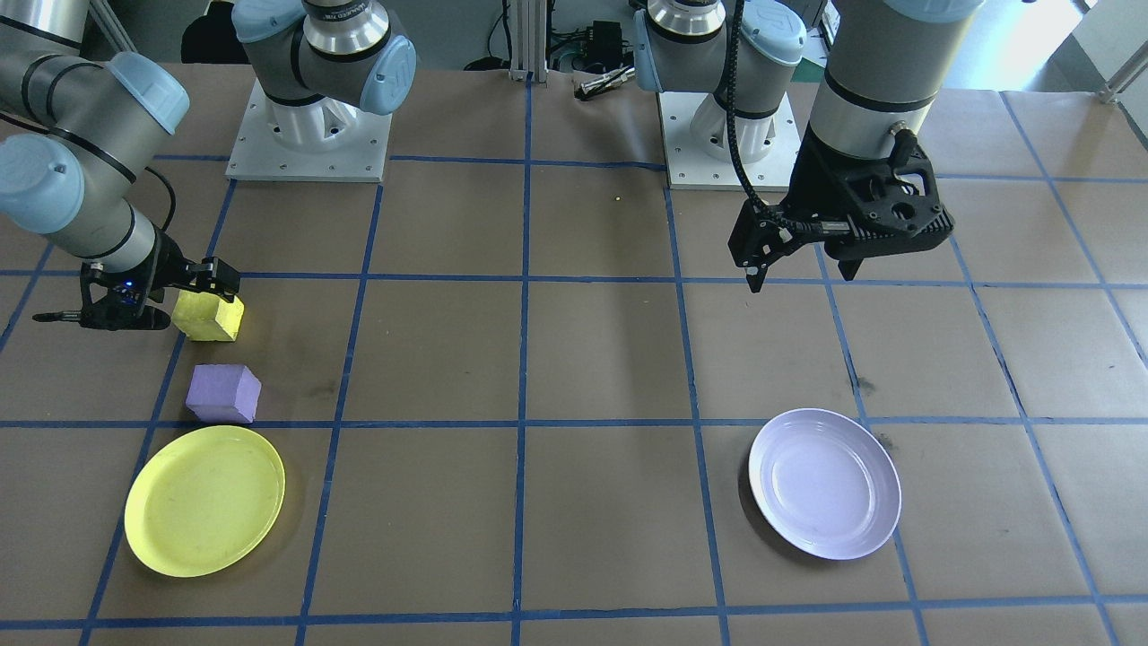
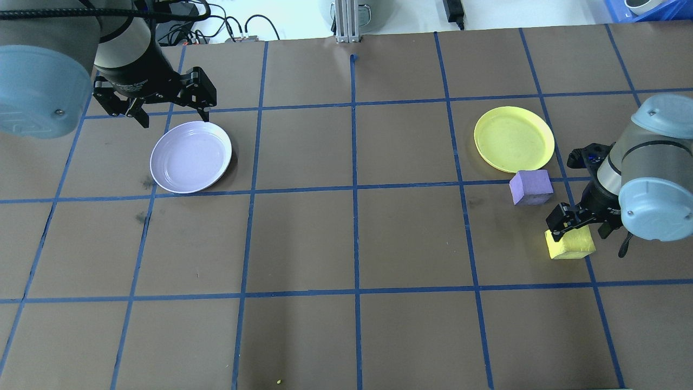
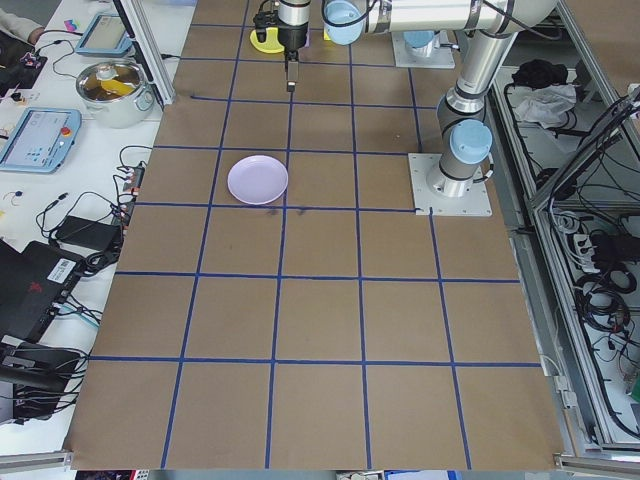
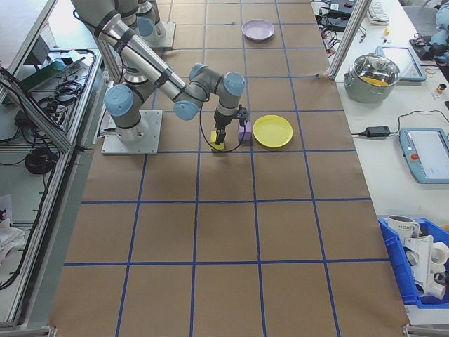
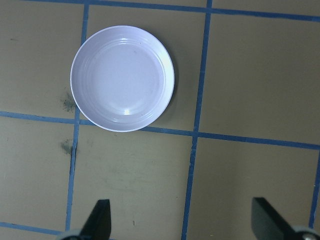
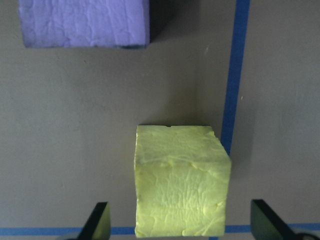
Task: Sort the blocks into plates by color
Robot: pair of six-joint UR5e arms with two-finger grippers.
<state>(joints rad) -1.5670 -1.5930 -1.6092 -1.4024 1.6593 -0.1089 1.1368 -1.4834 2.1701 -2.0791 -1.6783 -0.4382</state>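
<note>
My right gripper [image 6: 177, 222] straddles the yellow block [image 6: 180, 187], jaws wide and empty, so next I judge: lower, close, carry to the yellow plate [image 2: 514, 138].

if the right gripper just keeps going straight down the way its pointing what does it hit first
Most likely the yellow block. The right gripper points down with its fingers open on either side of the block, which sits on the table just below. The purple block lies off to the side, out of that line.

Robotics lab; taped grid table [image 3: 320, 320], teach pendants [image 4: 426, 154], cables.
</note>
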